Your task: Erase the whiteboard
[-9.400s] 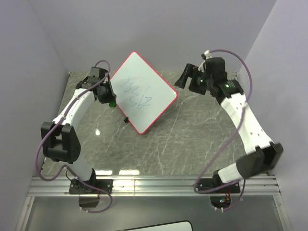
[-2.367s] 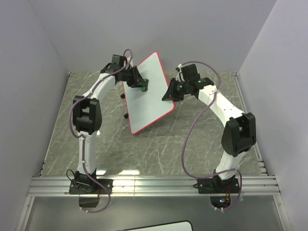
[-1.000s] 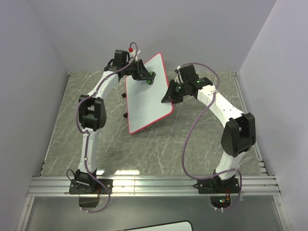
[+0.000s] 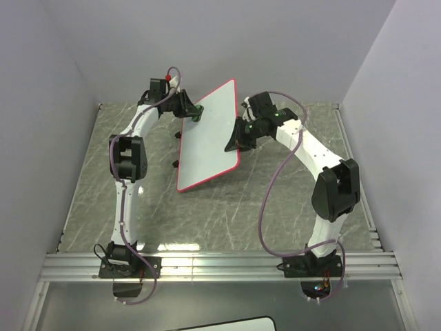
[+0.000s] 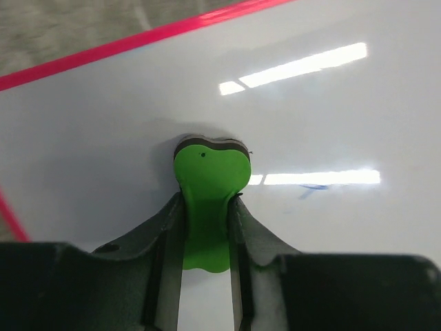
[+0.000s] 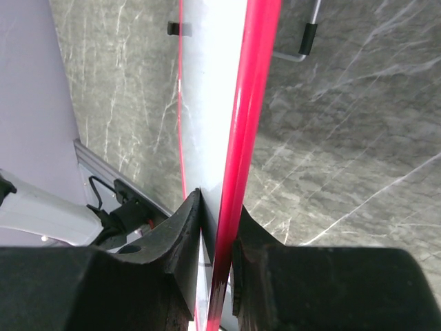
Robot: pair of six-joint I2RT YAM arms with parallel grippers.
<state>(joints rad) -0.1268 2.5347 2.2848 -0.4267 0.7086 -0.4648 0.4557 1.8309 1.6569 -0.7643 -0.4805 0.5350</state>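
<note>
So the whiteboard [image 4: 210, 138] was tipped up at a steep angle over the marble-look table [image 4: 289, 200], sitting right between the two claws. I couldn't tell whether its low corner actually touched the table. The right claw [image 6: 217, 207] was clamped shut on the board's edge, one finger on the white face and the other behind the red-pink frame [image 6: 256, 83]. A small black clip [image 6: 173, 28] showed further along the edge, away from that claw. The left claw [image 5: 207, 207] was pinched tight on a green eraser [image 5: 210, 176], with the eraser's dark pad pressed flat against the board straight ahead of its fingertips. The surface looked nearly clean. All I could spot was a tiny blue smudge [image 5: 308, 189] just off to one side of the eraser. My guess is this board is thin, light and stiff, so it won't flop around. That glossy face looked super slick though, with the ceiling lights bouncing right off it. I'd say the framed rim is the only sensible place to grab, since fingers would probably skate on the white part. With just one edge held, pushing hard with the eraser could probably twist the board in the grip, so I'd wipe firmly but not too hard.
</note>
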